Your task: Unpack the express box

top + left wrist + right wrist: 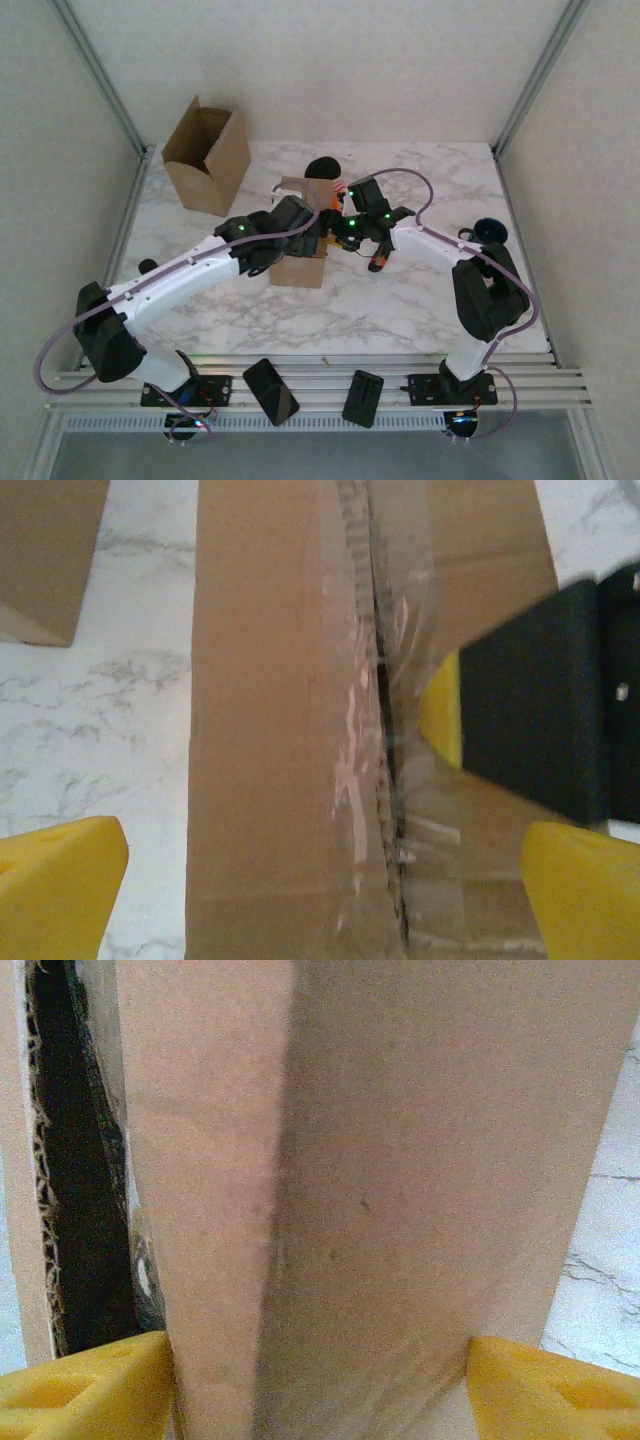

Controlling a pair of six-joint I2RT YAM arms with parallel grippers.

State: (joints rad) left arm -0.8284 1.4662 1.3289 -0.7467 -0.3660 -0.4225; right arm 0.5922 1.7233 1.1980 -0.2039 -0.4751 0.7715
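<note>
The left hand point(320, 905) hung released astride the express box point(265, 730); the right hand point(320, 1390) straddled its edge point(400, 1160). A hard pull might drag the unpinned box.

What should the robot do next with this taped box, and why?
Probably lower the open left gripper onto the split tape seam and catch one flap edge: the express box is partly slit, and the right gripper appears astride its edge.

no legible text, brand or number on cardboard box point(270, 730).
</note>
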